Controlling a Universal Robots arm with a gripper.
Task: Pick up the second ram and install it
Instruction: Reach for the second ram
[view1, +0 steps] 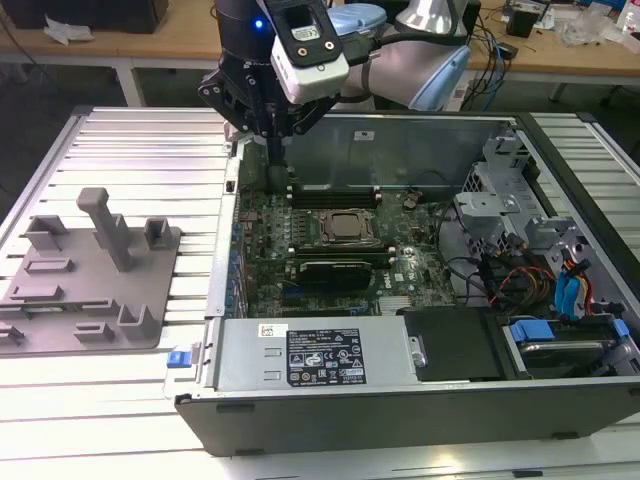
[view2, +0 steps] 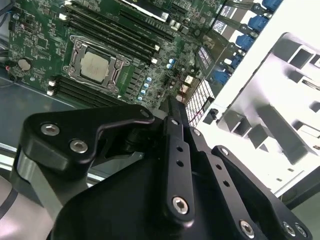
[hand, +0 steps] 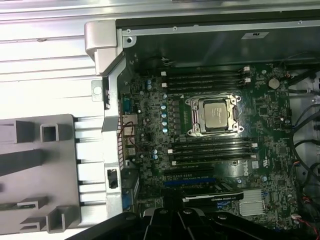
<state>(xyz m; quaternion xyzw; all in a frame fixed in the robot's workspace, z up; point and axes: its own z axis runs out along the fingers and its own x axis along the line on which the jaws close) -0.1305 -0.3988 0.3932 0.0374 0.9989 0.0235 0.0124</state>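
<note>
Claw (view2: 174, 107) hangs low over the mobo (hand: 150, 125) by the slot ends, shut, prob. there to press home the second ram (view1: 335, 198), which seems, tho hard to make out, seated just beside the processor (view1: 345, 227).

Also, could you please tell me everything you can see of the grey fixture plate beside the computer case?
The grey fixture plate is a flat, matte slab, plastic by its look, with a tall upright post and several low square brackets and slots on top. It lies flat on the ribbed table, at the exterior view's left of the open computer case.
</note>
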